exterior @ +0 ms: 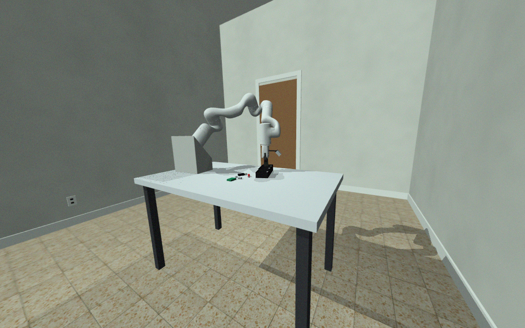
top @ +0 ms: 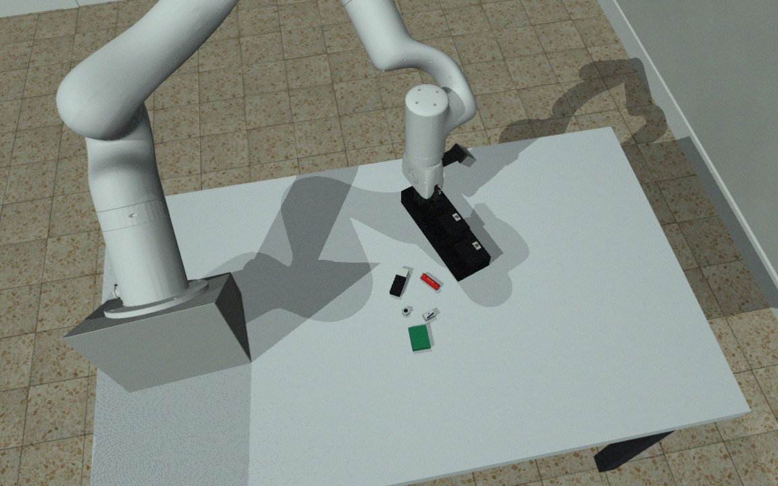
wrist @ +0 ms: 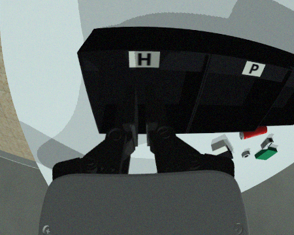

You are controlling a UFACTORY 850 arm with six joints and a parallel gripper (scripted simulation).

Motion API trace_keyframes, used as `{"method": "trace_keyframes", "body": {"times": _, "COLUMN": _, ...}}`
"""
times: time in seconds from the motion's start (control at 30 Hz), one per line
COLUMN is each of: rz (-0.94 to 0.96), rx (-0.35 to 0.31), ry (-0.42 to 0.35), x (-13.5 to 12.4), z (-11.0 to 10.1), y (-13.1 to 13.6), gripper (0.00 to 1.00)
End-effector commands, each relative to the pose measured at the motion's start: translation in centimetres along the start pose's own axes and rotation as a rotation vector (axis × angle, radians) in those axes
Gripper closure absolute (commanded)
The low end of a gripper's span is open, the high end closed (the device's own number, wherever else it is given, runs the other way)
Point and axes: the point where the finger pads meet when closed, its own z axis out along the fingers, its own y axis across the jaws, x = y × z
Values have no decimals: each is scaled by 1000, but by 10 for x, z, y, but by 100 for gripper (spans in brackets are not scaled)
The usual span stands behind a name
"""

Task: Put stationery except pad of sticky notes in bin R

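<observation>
Three black bins stand joined in a row (top: 447, 237) (exterior: 264, 171). In the wrist view the nearest bin (wrist: 121, 87) is marked H and the middle bin (wrist: 234, 96) is marked P; the third bin's label is cut off at the frame edge. My gripper (top: 427, 194) (exterior: 265, 163) (wrist: 141, 98) hangs over the outer wall of the H bin, shut with a thin gap and nothing between the fingers. On the table near the bins lie a black and white block (top: 399, 283) (wrist: 222, 143), a red item (top: 429, 280) (wrist: 253, 133), a small round grey piece (top: 406, 311) (wrist: 246, 153), a small white piece (top: 429, 314) (wrist: 267, 141) and a green pad (top: 419, 337) (wrist: 264, 154).
The arm's grey base block (top: 162, 329) (exterior: 187, 155) stands at the table's left end. The white table (top: 561, 338) (exterior: 280, 199) has its edges on all sides. The wrist camera bracket (top: 461, 155) sticks out beside the gripper.
</observation>
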Motion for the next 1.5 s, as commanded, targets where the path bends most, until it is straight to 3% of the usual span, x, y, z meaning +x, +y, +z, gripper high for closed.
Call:
{"method": "trace_keyframes", "body": {"times": 0.0, "rz": 0, "rx": 0, "ry": 1, "x": 1, "z": -3, "y": 0, "gripper": 93}}
{"method": "trace_keyframes", "body": {"times": 0.17, "rz": 0, "rx": 0, "ry": 1, "x": 1, "z": -8, "y": 0, "gripper": 93}}
{"method": "trace_keyframes", "body": {"times": 0.43, "rz": 0, "rx": 0, "ry": 1, "x": 1, "z": -40, "y": 0, "gripper": 93}}
{"method": "trace_keyframes", "body": {"times": 0.6, "rz": 0, "rx": 0, "ry": 1, "x": 1, "z": -50, "y": 0, "gripper": 93}}
{"method": "trace_keyframes", "body": {"times": 1.07, "rz": -1, "rx": -1, "ry": 1, "x": 1, "z": -166, "y": 0, "gripper": 93}}
{"method": "trace_keyframes", "body": {"times": 1.27, "rz": -1, "rx": -1, "ry": 1, "x": 1, "z": -166, "y": 0, "gripper": 93}}
{"method": "trace_keyframes", "body": {"times": 1.3, "rz": 49, "rx": -1, "ry": 1, "x": -3, "z": -163, "y": 7, "gripper": 71}}
{"method": "trace_keyframes", "body": {"times": 1.47, "rz": 84, "rx": -1, "ry": 1, "x": -23, "z": -146, "y": 39, "gripper": 71}}
